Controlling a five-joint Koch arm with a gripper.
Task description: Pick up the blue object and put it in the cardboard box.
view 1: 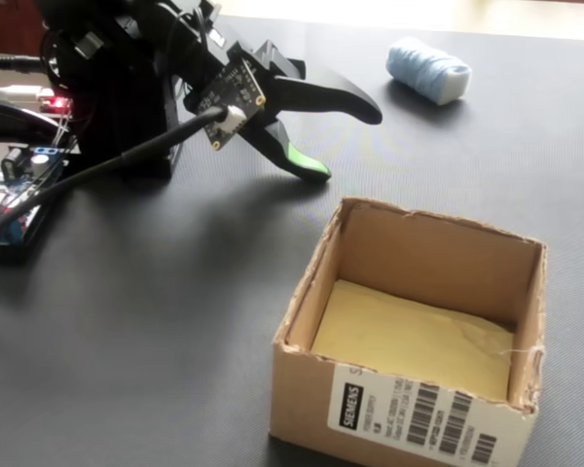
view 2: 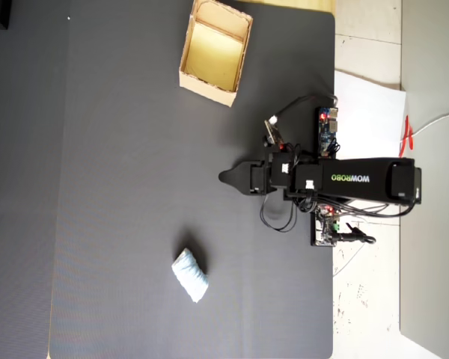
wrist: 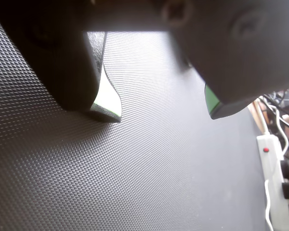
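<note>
Fingers (view 1: 346,141) spread wide and empty, I judge the blue object (view 1: 427,69) soft, light, best pinched across its middle.

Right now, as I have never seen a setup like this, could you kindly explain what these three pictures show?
This is a small hobby robot arm on a dark textured mat. One picture looks straight down from above, one comes from a camera standing beside the table, and the close-up comes from a camera riding on the arm's wrist. The gripper, the arm's pincer, is open and holds nothing; its two jaws, with green pads, frame the wrist view. On the mat lie a pale blue bundle and an open cardboard box, which is empty. In the overhead view they sit on opposite sides of the gripper, both apart from it.
</note>
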